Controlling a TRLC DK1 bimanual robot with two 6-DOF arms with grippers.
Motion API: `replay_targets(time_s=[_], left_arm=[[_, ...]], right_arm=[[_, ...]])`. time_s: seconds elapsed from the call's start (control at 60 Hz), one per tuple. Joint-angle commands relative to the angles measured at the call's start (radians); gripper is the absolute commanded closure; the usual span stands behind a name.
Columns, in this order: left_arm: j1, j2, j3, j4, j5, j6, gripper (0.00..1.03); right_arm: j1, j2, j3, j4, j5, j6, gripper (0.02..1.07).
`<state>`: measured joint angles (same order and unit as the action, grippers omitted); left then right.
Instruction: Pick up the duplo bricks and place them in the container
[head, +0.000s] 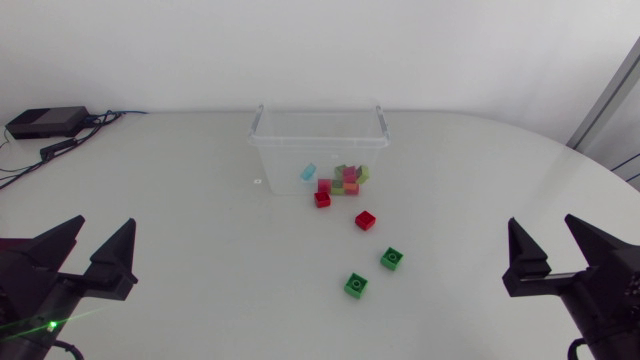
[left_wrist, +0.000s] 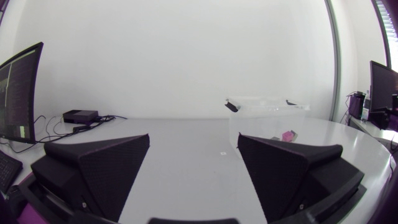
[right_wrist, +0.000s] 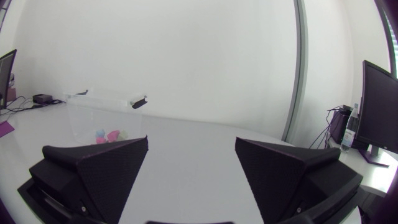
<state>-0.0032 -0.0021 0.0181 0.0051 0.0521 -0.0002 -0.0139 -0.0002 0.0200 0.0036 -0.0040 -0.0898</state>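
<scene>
Duplo bricks (head: 340, 180) in pale blue, pink and green lie inside the clear container (head: 262, 135) at the far middle of the table (head: 180, 190). Outside it sit a red brick (head: 365, 220) near the front wall, then a farther green brick (head: 391, 258) and a nearer green brick (head: 355, 285) close together. A second red brick (head: 322, 199) is right at the wall. It is probably outside, though the clear plastic makes that hard to settle.

The left gripper (head: 107, 220) and right gripper (head: 540, 218) hover well above the table at their own sides, well apart from the bricks, fingers spread and empty.

The broad fingers could nudge one green brick while closing on its neighbour. A finger reaching for the brick at the wall may strike the light container and shove it. A release above the rim could bounce a brick back out.
</scene>
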Motion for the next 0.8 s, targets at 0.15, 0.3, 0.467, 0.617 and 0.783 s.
replay_targets(time_s=[0.15, 0.3, 0.467, 0.617, 0.783], left_arm=[[-0.009, -0.012, -0.012, 0.001, 0.003, 0.005, 0.05], [-0.003, -0.001, 0.042, -0.034, 0.003, 0.005, 0.06], [-0.006, 0.146, 0.137, -0.031, 0.003, 0.005, 0.06], [-0.014, 0.335, 0.253, -0.033, 0.005, -0.001, 0.06], [-0.092, 0.548, 0.387, -0.05, 0.003, -0.011, 0.06]], right_arm=[[0.005, -0.006, -0.02, 0.027, -0.001, 0.005, 0.06], [0.022, -0.004, 0.005, 0.03, -0.002, 0.012, 0.07], [0.034, 0.055, 0.067, 0.022, -0.004, 0.012, 0.07], [0.042, 0.198, 0.144, 0.027, -0.005, 0.012, 0.07], [0.043, 0.342, 0.216, 0.021, -0.019, 0.012, 0.07]])
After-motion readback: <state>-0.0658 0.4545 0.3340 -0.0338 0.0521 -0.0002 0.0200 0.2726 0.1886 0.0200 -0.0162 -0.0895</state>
